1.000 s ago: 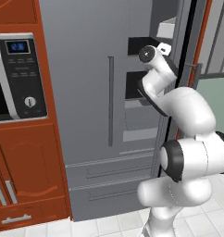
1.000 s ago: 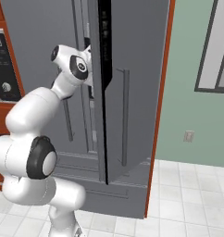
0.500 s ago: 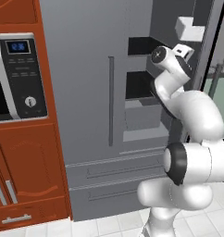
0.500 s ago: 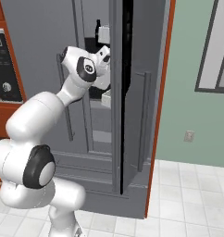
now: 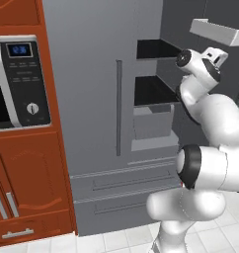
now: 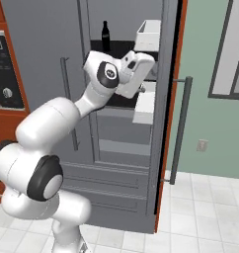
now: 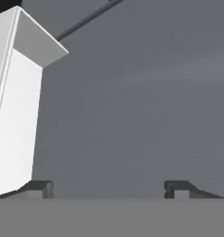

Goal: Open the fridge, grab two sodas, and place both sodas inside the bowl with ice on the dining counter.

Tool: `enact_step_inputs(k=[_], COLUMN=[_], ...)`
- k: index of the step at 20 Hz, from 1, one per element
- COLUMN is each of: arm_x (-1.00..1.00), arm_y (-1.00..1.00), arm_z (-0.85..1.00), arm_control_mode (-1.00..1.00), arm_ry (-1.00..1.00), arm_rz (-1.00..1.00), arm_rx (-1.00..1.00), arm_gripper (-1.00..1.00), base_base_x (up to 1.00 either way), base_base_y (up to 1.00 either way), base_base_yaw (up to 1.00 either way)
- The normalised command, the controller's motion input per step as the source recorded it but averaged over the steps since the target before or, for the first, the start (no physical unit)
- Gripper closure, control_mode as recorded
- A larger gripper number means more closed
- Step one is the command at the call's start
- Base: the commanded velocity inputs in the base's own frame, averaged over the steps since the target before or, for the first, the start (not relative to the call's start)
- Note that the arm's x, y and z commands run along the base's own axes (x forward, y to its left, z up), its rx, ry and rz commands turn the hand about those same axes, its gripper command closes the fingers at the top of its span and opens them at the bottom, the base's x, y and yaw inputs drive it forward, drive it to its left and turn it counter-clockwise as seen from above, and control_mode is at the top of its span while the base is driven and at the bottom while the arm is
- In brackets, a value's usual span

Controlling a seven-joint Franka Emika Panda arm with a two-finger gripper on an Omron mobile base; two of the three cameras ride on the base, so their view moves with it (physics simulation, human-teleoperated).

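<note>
The tall matte grey double-door fridge [image 5: 92, 113] stands in front of me, its left door shut with a thin vertical bar handle [image 5: 118, 106] running down it, and two flat lower drawers [image 5: 126, 190] below. The right door [image 6: 168, 108] is swung open toward me, seen edge-on from the right base view, with its own slim bar handle [image 6: 179, 129] on the outer face. Inside, black shelves [image 5: 153, 90] sit one above another, with a pale boxy drawer [image 5: 152, 121] under them. White, smooth-sided door bins [image 6: 148, 35] hang on the open door's inner face, one high and one lower [image 6: 145, 106].

One small dark brown-black bottle with a narrow neck [image 6: 105, 35], a soda, stands upright on an upper shelf, far back and to the left of the high bin. I cannot make out a second one.

My tool [image 7: 108, 189] is up at shelf height just inside the opening, beside the lower bin. Its two dark fingertips [image 7: 177, 188] stand wide apart with nothing between them; it holds nothing. Ahead of it lies the plain grey inner surface of the fridge, and a white bin corner [image 7: 16, 102] rises close on the left, right by the left fingertip.

To the left of the fridge is a glossy red-brown wood cabinet [image 5: 27, 183] carrying a built-in microwave [image 5: 20, 81]. To the right, a green wall [image 6: 210, 118] meets a pale tiled floor [image 6: 200, 212].
</note>
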Motion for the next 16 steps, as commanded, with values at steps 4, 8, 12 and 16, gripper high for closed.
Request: enact_step_inputs(k=[4,8,12,16], arm_x=[0.0,-0.05,-0.59,-0.85], arm_y=[-0.61,-0.36,0.0,0.52], arm_z=[0.0,-0.02,-0.02,-0.12], arm_control_mode=[-1.0,-1.0,-1.0,-1.0], arm_ry=[0.0,0.0,-0.12,-0.2], arm_rz=[-0.11,-0.08,-0.02,0.0], arm_rx=[0.0,0.01,0.08,0.11], arm_gripper=[-1.0,-1.0,-1.0,-1.0], base_base_x=[0.0,0.0,0.0,0.0], base_base_y=[0.0,0.0,0.0,0.0], base_base_yaw=[0.0,0.0,0.0,0.0])
